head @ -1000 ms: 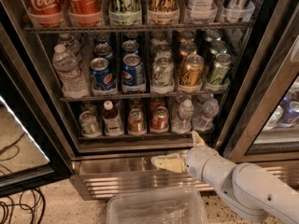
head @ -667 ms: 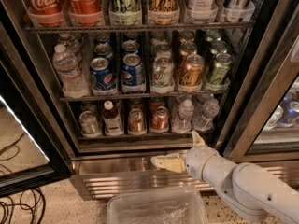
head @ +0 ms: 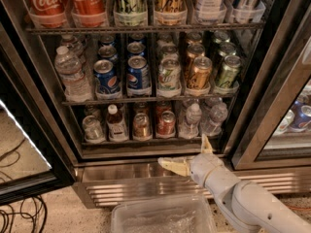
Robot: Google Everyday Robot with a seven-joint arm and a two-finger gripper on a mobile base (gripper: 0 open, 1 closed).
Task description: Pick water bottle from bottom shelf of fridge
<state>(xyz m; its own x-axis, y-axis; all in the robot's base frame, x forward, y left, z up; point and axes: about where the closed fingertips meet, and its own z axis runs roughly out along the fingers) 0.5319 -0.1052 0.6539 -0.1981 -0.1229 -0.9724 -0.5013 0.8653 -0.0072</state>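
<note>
The fridge [head: 272, 81] stands open before me. On its bottom shelf [head: 146, 141], at the right, stand two small clear water bottles with white caps, one [head: 191, 120] left of the other [head: 214, 118]. My gripper [head: 188, 155] is open and empty, just below and in front of the shelf, over the steel louvred base [head: 126, 186]. One pale finger [head: 171, 166] points left and the other [head: 206, 145] points up towards the bottles. It touches nothing.
The bottom shelf also holds cans [head: 142, 126] and a white-capped bottle [head: 115, 123]. A bigger labelled bottle [head: 72, 74] stands on the middle shelf. A clear plastic bin [head: 163, 217] sits below. The glass door [head: 19, 144] hangs open at the left, with cables [head: 19, 217] on the floor.
</note>
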